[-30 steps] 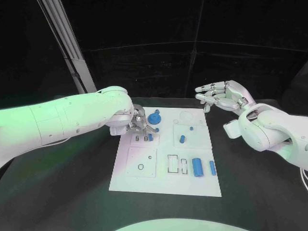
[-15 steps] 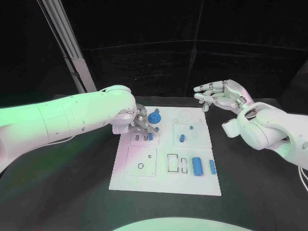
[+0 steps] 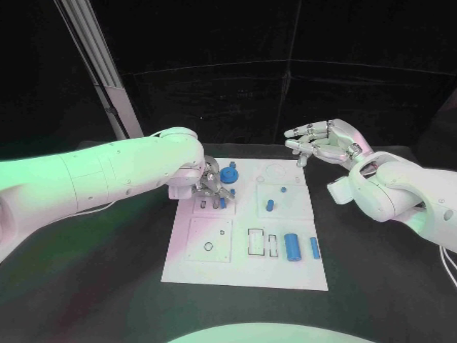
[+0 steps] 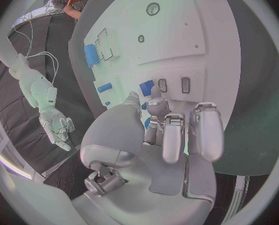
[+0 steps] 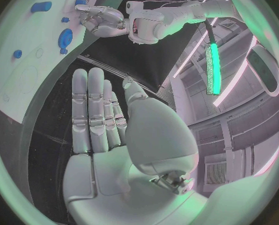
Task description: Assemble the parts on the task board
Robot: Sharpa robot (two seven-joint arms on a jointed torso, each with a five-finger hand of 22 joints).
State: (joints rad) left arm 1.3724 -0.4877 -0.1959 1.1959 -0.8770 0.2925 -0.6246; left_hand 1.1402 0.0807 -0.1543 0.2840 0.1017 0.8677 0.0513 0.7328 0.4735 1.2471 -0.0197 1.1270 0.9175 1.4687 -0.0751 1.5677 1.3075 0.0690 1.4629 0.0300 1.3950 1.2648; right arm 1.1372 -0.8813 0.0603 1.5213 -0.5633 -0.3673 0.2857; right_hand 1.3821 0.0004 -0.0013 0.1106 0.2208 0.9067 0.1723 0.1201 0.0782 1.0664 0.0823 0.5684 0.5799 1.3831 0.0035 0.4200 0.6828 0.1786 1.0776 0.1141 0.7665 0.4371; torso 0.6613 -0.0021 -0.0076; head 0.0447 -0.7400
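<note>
White task board, rectangular, lying flat in the middle of the black bench, long side running away from the robot.

Blue parts on the board, head view:
- round knob-like part near the far left corner, just beside the left robot hand;
- small upright part at the left robot hand's fingertips, in the slot area of the upper-left panel;
- short peg near the left edge of the upper-right panel, with a tiny part just beyond it;
- wide cylinder and slimmer cylinder side by side near the right edge, both lying lengthwise, beside two dark-outlined rectangular recesses.

Dark ring, small, on the lower-left panel.

Left robot hand: lowered over the upper-left panel, fingers curled downward close to the board. In the left wrist view the fingertips bunch together just beside a blue part and two small slots; whether anything is pinched cannot be told.

Right robot hand: raised above the bench beyond the board's far right corner, well apart from the parts, fingers extended side by side with the thumb apart, holding nothing. Right wrist view shows its palm bare and fingers straight.
</note>
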